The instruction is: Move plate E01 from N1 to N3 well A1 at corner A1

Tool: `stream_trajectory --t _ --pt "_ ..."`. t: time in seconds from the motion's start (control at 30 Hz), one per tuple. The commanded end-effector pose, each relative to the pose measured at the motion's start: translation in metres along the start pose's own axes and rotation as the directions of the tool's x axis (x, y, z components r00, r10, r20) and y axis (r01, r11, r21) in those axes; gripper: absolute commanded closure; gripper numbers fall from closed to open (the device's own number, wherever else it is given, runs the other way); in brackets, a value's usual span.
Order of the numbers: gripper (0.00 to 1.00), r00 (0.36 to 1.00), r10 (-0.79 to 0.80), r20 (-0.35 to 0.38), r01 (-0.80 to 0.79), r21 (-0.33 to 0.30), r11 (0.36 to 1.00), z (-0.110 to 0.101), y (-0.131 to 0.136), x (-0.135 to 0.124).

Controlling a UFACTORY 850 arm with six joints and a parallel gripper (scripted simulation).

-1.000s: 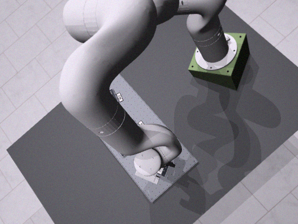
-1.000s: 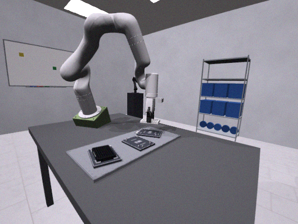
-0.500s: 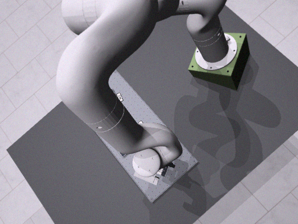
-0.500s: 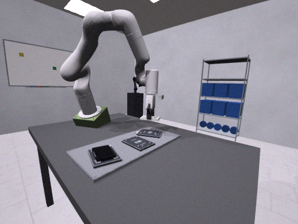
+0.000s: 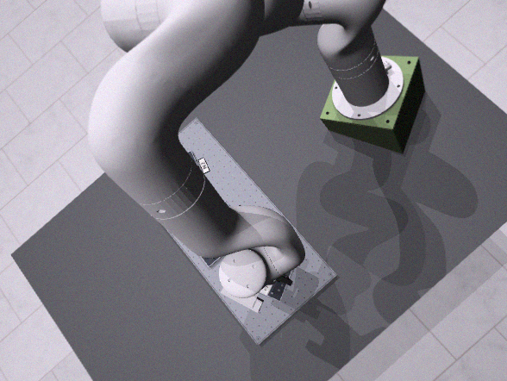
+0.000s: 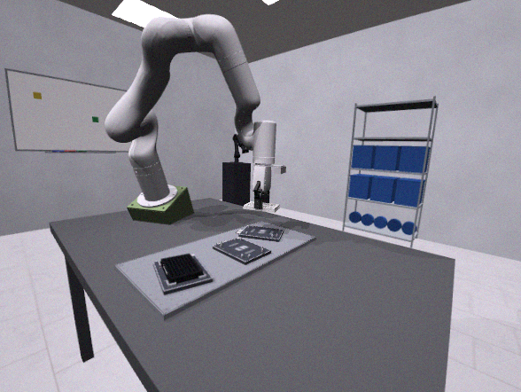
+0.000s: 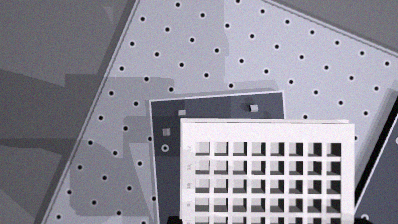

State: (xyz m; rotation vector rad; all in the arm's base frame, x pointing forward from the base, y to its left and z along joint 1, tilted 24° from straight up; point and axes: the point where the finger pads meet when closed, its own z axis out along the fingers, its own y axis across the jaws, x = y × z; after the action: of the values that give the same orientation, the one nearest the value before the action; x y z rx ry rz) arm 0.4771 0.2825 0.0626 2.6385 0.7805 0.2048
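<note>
My gripper (image 6: 261, 195) is shut on a white well plate (image 6: 263, 207) (image 7: 267, 170) and holds it level, well above the far end of the grey perforated deck (image 6: 221, 275) (image 5: 241, 181) (image 7: 250, 50). In the wrist view the plate hangs over an empty dark nest (image 7: 215, 107) (image 6: 261, 232), shifted toward its right side. A second empty nest (image 6: 241, 249) lies in the middle of the deck. A black well plate (image 6: 182, 267) sits on the near nest. The labels are too small to read. In the top view the arm hides the nests and most of the white plate.
The arm's green base block (image 6: 161, 208) (image 5: 371, 125) stands at the back of the dark table (image 6: 332, 310). A small sign (image 5: 204, 164) lies on the deck. A black box (image 6: 236, 182) and a shelf with blue bins (image 6: 390, 177) stand beyond the table.
</note>
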Motion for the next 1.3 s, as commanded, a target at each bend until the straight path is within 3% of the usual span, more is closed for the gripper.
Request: stream_trajectory --t 0.0,0.33,1.13,1.27 --pt "1.00 0.988 0.154 -0.006 -0.154 0.000 0.988 -0.001 0.023 0.000" --pt "1.00 0.916 0.402 -0.006 -0.402 0.001 0.916 -0.001 0.063 -0.003" --pt "1.00 0.916 0.402 -0.006 -0.402 0.001 0.916 -0.001 0.173 -0.010" --pt "1.00 0.916 0.402 -0.006 -0.402 0.001 0.916 -0.001 0.174 -0.010"
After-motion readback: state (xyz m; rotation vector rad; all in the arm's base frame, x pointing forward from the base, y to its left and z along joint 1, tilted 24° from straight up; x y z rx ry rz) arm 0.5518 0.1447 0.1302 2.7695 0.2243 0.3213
